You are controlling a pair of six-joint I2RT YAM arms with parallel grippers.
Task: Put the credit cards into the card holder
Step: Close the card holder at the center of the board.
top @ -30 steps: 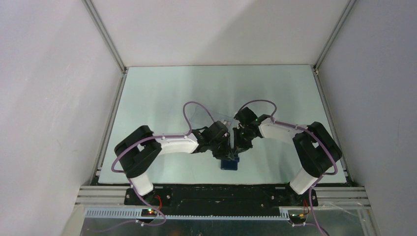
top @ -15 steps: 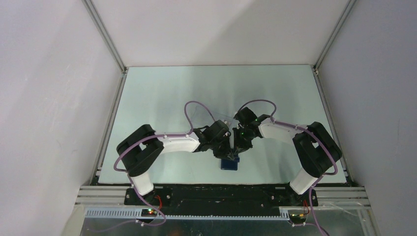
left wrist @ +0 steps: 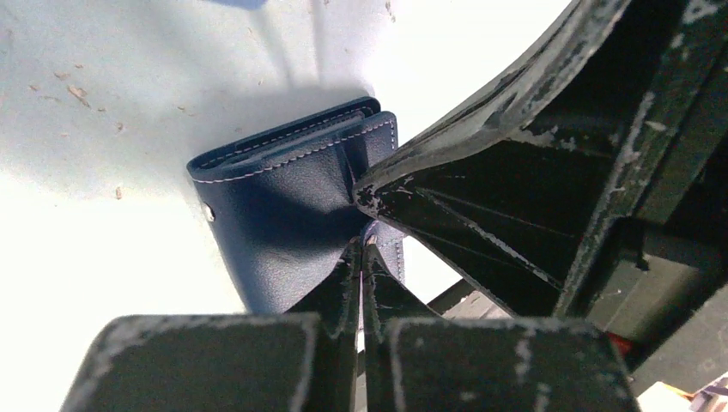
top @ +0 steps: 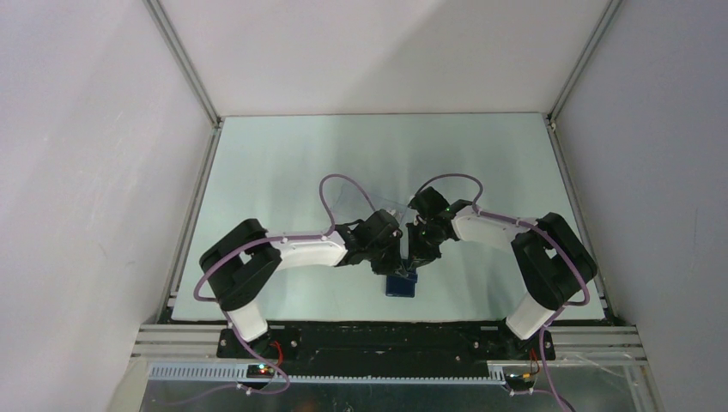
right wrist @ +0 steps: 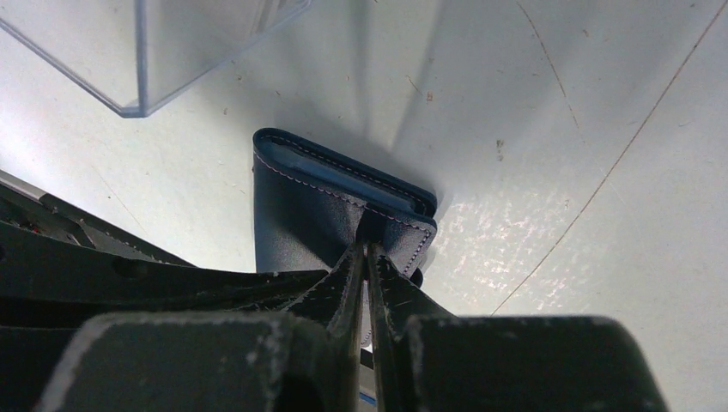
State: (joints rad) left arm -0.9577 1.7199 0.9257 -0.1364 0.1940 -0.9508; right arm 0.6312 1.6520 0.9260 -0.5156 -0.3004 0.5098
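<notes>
The task is at an early stage, as far as the views show. The wallet (top: 401, 286) stands folded on the table (top: 283, 172) near its front edge, between the two arms, with no card seen in it. A see-through plastic box stands on the table just beyond the wallet, apart from it and untouched. What is left seems to be nearly everything: spread the wallet open, pick up each card and slide it in.

The left claw (left wrist: 361, 253) is clenched, its two fingers pressed flat together with no gap showing. Its tips are at the wallet's front face, by the strap, but the view does not show whether any leather is caught between them.

The right claw (right wrist: 369, 253) is closed almost fully, and its tips are at the strap on one wallet flap, in from the corner. From the left wrist view its fingers meet the same flap from the far side.

With both claws close together at the strap, the step in hand looks like pulling the flaps apart.
</notes>
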